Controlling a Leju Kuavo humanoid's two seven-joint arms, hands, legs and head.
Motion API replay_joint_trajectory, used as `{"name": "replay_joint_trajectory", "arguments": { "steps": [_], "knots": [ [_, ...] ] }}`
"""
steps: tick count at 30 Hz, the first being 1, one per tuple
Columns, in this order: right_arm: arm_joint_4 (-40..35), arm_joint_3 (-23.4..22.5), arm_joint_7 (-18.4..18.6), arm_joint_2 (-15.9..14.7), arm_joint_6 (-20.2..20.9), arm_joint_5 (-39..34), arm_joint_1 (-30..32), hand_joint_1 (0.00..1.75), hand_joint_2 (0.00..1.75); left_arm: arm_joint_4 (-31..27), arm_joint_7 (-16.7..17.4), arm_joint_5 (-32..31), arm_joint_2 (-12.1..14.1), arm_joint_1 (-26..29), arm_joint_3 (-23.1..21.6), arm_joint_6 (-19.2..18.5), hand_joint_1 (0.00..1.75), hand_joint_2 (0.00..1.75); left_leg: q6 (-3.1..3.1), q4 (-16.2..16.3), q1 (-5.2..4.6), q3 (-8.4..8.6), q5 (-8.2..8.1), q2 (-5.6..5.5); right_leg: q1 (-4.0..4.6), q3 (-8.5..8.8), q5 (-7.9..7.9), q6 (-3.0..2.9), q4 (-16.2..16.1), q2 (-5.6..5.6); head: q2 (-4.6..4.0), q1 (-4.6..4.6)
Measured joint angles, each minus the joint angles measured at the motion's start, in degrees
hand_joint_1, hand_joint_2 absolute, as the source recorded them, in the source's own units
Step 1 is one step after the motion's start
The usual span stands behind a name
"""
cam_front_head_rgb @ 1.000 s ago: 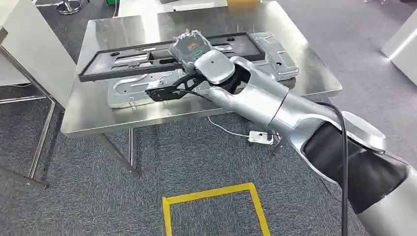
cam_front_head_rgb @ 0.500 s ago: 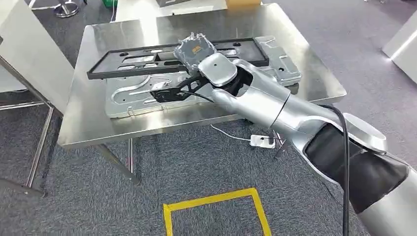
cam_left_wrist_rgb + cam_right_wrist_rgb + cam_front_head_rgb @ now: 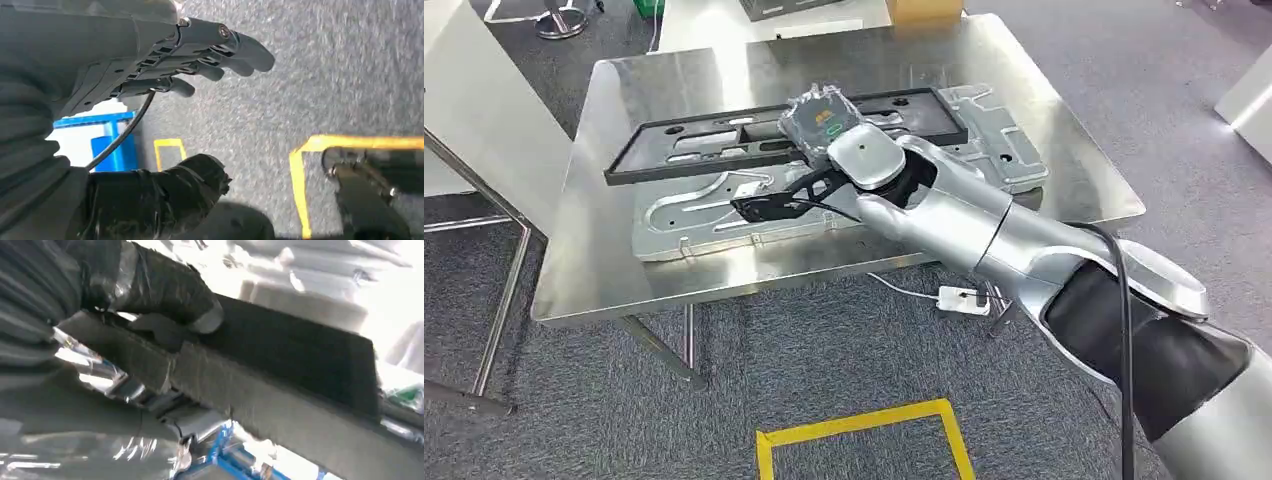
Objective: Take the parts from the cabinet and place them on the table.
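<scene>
A long black frame part [image 3: 694, 150] is held above a silver stamped metal plate [image 3: 704, 225] on the steel table [image 3: 584, 280]. My right hand [image 3: 819, 118] reaches over the table and grips the black frame near its middle; the silver arm hides part of the plate. In the right wrist view the thumb [image 3: 165, 285] presses on top of the black frame [image 3: 300, 355] with the other fingers under it. My left hand [image 3: 190, 65] hangs above the grey carpet, fingers apart and holding nothing.
A white cabinet panel [image 3: 484, 110] and its metal legs stand at the left of the table. A yellow tape square [image 3: 854, 420] marks the carpet in front. A white adapter with a cable [image 3: 964, 298] lies under the table's front edge. A cardboard box [image 3: 921, 8] sits beyond the table.
The whole picture has shifted a little, so the camera has moved. My right hand still holds the black frame, now reaching slightly further over the table and the silver plate.
</scene>
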Motion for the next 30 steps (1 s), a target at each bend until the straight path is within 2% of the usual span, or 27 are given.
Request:
{"name": "replay_joint_trajectory", "arguments": {
  "steps": [1,2,3,4,6,7,8,9,10,11,12,13,14,16,17,18,19,20,22,23,24,25,27,28,29,30],
  "knots": [
    [0.02,0.00,-0.02,-0.04,0.02,-0.02,0.05,1.75,1.75,0.00,0.00,0.00,0.00,0.03,0.00,-0.06,0.00,1.75,-0.02,-0.10,0.03,0.09,-0.01,0.02,0.00,-0.02,-0.06,-0.09,-0.04,0.04,0.00,-0.02],
    [0.11,0.00,0.04,-0.31,0.02,-0.02,0.02,1.75,1.75,0.00,0.00,0.00,0.00,-0.01,-0.02,-0.07,0.00,1.75,-0.35,-0.03,0.02,0.24,-0.58,0.06,-0.59,0.29,-0.10,-0.46,-0.41,0.12,0.00,0.02],
    [0.07,0.00,0.04,-0.31,0.00,-0.02,-0.01,1.75,1.75,0.00,0.02,0.02,-0.07,0.04,-0.02,-0.04,0.00,1.75,-0.75,1.58,0.07,-0.36,-1.18,0.26,-0.56,0.89,-0.39,-0.89,-0.69,0.19,0.00,-0.11],
    [0.04,0.00,0.11,-0.29,0.00,-0.02,-0.10,1.75,1.75,0.00,-0.02,0.00,-0.04,0.00,-0.02,-0.04,0.00,1.75,-1.07,5.10,0.17,-2.19,-2.58,0.29,-0.62,1.29,-0.54,-1.12,-0.84,0.18,0.00,-0.52],
    [0.06,0.00,0.11,-0.33,0.02,-0.02,0.17,1.75,1.75,0.00,-0.09,0.00,-0.02,-0.06,-0.02,-0.11,0.00,1.75,-1.51,14.50,0.27,-7.69,-5.60,0.32,-0.45,2.00,-1.05,-1.32,-0.88,0.23,0.00,-0.46],
    [0.09,0.00,0.11,-0.37,0.02,-0.02,0.55,1.75,1.75,0.00,-0.09,0.00,-0.02,-0.05,-0.02,-0.11,0.00,1.75,-1.46,17.60,0.25,-10.04,-5.67,0.32,-0.32,2.49,-1.40,-1.35,-0.88,0.24,0.00,-0.42],
    [0.11,0.00,0.09,-0.42,0.02,-0.02,0.93,1.75,1.75,0.00,-0.09,0.00,-0.02,0.02,-0.02,-0.13,0.00,1.75,-1.22,17.81,0.25,-11.13,-4.11,0.31,-0.14,3.06,-1.83,-1.45,-0.88,0.26,0.00,-0.44],
    [0.11,0.00,0.00,-0.44,0.04,-0.02,1.16,1.75,1.75,0.00,-0.09,0.00,-0.04,0.06,-0.02,-0.13,0.00,1.75,-0.89,15.93,0.18,-10.92,-1.94,0.31,0.05,3.62,-2.18,-1.45,-0.88,0.32,0.00,-0.44],
    [0.09,0.00,-0.02,-0.42,0.02,-0.02,1.15,1.75,1.75,0.00,-0.07,0.00,-0.02,0.07,-0.02,-0.22,0.00,1.75,-0.29,11.64,-0.02,-9.78,1.47,0.29,0.32,4.33,-2.63,-1.47,-0.91,0.36,0.00,-0.42],
    [0.04,0.00,0.00,-0.42,0.02,-0.02,0.94,1.75,1.75,0.00,-0.09,0.00,-0.04,0.06,-0.02,-0.22,0.00,1.75,0.57,6.37,-0.43,-8.03,5.13,0.23,0.58,5.11,-3.09,-1.51,-1.00,0.36,0.00,-0.44],
    [0.02,0.00,0.00,-0.42,0.00,-0.02,0.75,1.75,1.75,0.00,-0.09,0.00,-0.02,0.07,-0.02,-0.22,0.00,1.75,1.54,2.30,-0.89,-6.85,7.28,0.17,0.62,5.66,-3.43,-1.52,-1.13,0.35,0.00,-0.40],
    [0.02,0.00,0.00,-0.48,0.02,-0.02,0.49,1.75,1.75,0.15,-0.07,0.00,0.39,0.18,-0.04,-0.17,0.00,1.75,2.38,2.32,-1.04,-5.92,6.42,0.29,0.52,5.83,-3.51,-1.44,-1.72,0.32,0.00,-0.02],
    [0.00,0.00,0.00,-0.44,0.00,-0.02,0.39,1.75,1.75,0.15,-0.09,0.00,0.33,0.11,-0.04,-0.20,0.00,1.75,2.69,1.26,-1.70,-5.47,6.62,0.24,0.22,5.85,-3.46,-1.11,-2.00,0.39,0.00,-0.18],
    [0.04,0.00,-0.02,-0.46,0.00,-0.02,0.46,1.75,1.75,0.15,-0.15,-0.11,0.48,-0.13,-0.04,-0.17,0.00,1.75,3.33,0.12,-1.90,-4.99,5.92,0.24,-0.07,5.90,-3.39,-0.66,-2.60,0.30,0.00,-0.13],
    [0.02,0.00,-0.09,-0.46,-0.04,-0.02,0.41,1.75,1.75,0.17,-0.18,-0.18,0.61,-0.10,-0.04,-0.15,0.00,1.75,3.66,-1.42,-1.85,-4.05,5.72,0.29,0.17,6.29,-3.32,-0.32,-3.22,0.34,0.00,-0.20],
    [0.02,0.00,-0.17,-0.50,-0.11,-0.02,0.43,1.75,1.75,0.17,-0.29,-0.20,0.59,0.04,-0.04,-0.13,0.00,1.75,3.03,-3.66,-0.73,-2.52,5.83,0.80,0.27,6.13,-3.81,-0.18,-2.81,0.06,0.00,0.02],
    [0.04,0.00,-0.20,-0.55,-0.13,-0.02,0.21,1.75,1.75,0.15,-0.31,-0.20,0.48,0.05,-0.04,-0.11,0.00,1.75,3.09,-4.61,-0.84,-1.76,5.83,0.77,0.49,5.23,-4.44,0.06,-0.87,-0.14,0.00,0.31],
    [0.04,0.00,-0.20,-0.55,-0.13,-0.02,0.02,1.75,1.75,0.17,-0.38,-0.26,0.37,0.02,-0.04,-0.13,0.00,1.75,3.18,-4.66,-0.81,-1.50,5.73,0.79,0.48,3.02,-6.03,0.13,2.86,-0.05,0.00,0.32],
    [0.13,0.00,-0.20,-0.64,-0.15,-0.02,0.50,1.75,1.75,0.17,-0.50,-0.35,0.31,0.00,-0.04,-0.13,0.00,1.75,2.89,-4.36,-0.73,-1.03,4.78,0.78,0.35,-2.39,-8.81,0.58,11.52,-0.11,0.00,0.59],
    [0.13,0.00,-0.33,-0.64,-0.15,-0.02,1.13,1.75,1.75,0.17,-0.53,-0.35,0.22,0.01,-0.04,-0.15,0.00,1.75,2.72,-4.02,-0.58,-0.60,4.19,0.73,0.23,-4.28,-8.65,0.81,13.86,-0.13,0.00,0.52],
    [0.18,0.00,-0.46,-0.64,-0.15,-0.02,1.63,1.75,1.75,0.17,-0.53,-0.35,0.15,0.06,-0.04,-0.17,0.00,1.75,2.52,-3.60,-0.41,-0.12,3.51,0.58,0.06,-4.67,-6.65,1.05,13.10,-0.14,0.00,0.59],
    [0.24,0.00,-0.52,-0.66,-0.13,-0.02,1.81,1.75,1.75,0.17,-0.53,-0.35,0.11,0.12,-0.04,-0.17,0.00,1.75,2.21,-3.03,-0.25,0.31,2.77,0.44,-0.14,-3.90,-3.63,1.26,10.09,-0.20,0.00,0.57],
    [0.26,0.00,-0.50,-0.77,-0.15,-0.02,1.55,1.75,1.75,0.17,-0.50,-0.33,0.02,0.15,-0.04,-0.17,0.00,1.75,1.51,-1.53,0.01,1.02,1.08,0.28,-0.52,-0.83,2.72,1.56,0.75,-0.53,0.00,0.61],
    [0.26,0.00,-0.52,-0.85,-0.20,-0.02,1.44,1.75,1.75,0.20,-0.50,-0.33,0.07,0.25,-0.04,-0.17,0.00,1.75,1.02,-1.20,-0.10,0.50,0.45,0.25,-0.16,-0.22,1.07,1.46,1.16,-0.54,0.00,0.59],
    [0.15,0.00,-0.52,-0.85,-0.22,-0.04,1.14,1.75,1.75,0.20,-0.53,-0.35,0.09,0.17,-0.04,-0.17,0.00,1.75,0.60,0.30,-0.39,0.18,-0.11,0.17,-0.23,0.37,0.21,0.90,-0.84,-0.26,0.00,0.59],
    [0.15,0.00,-0.50,-0.83,-0.20,-0.05,1.39,1.75,1.75,0.17,-0.53,-0.33,0.02,0.02,-0.07,-0.18,0.00,1.75,0.43,0.02,-0.26,0.12,-0.10,0.12,-0.07,0.16,0.12,0.41,-0.14,-0.16,0.00,0.43]
  ]
}}
